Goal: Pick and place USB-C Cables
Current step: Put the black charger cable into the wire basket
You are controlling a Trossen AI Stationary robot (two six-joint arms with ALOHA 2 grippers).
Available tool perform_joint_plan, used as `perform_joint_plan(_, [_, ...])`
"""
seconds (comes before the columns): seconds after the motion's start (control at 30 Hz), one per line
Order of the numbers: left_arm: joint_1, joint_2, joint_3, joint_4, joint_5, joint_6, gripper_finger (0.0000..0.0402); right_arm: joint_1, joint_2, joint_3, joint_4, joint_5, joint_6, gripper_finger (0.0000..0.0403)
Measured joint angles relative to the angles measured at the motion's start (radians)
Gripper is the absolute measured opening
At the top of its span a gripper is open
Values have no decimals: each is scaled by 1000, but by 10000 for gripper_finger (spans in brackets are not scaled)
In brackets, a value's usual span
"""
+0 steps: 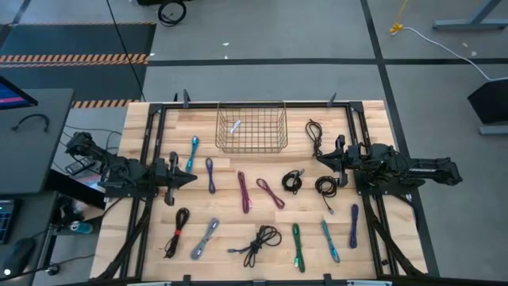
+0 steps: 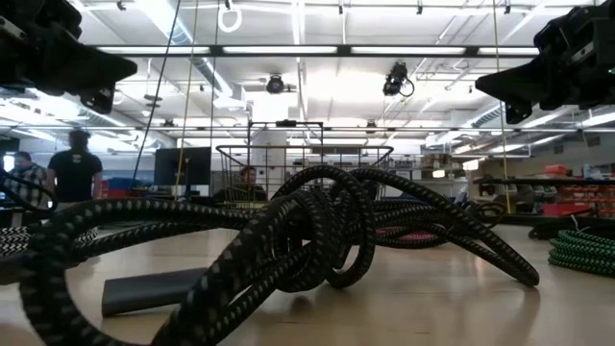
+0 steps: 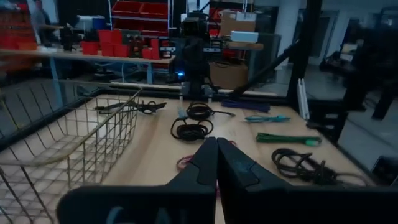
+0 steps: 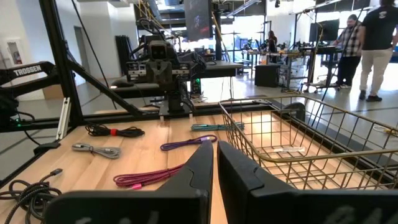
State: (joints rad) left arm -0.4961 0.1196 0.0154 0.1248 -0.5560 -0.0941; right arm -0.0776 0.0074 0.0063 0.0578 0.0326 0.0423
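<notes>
Cables (image 1: 262,191): scattered flat across wooden table (image 1: 373,246), between both arms, none held. Wire basket (image 1: 252,127) at far edge. Left gripper (image 1: 193,176): fingers together, raised near purple cable (image 1: 210,175). Right gripper (image 1: 321,158): fingers nearly together, empty, above black coils (image 1: 325,186).

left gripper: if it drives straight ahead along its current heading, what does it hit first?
Probably nothing on the table. The left gripper, shut, sits raised and points across toward the right gripper. The purple cable and magenta cable lie below that line. First obstacle looks like the right arm itself; depth is uncertain.
</notes>
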Motion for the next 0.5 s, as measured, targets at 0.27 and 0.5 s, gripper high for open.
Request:
perform_joint_plan(0.27, [0, 0, 0, 85, 0, -437, 5, 0, 0, 0, 0, 0, 0, 29])
perform_joint_plan(0.5, [16, 0, 0, 248, -234, -390, 5, 0, 0, 0, 54, 0, 0, 29])
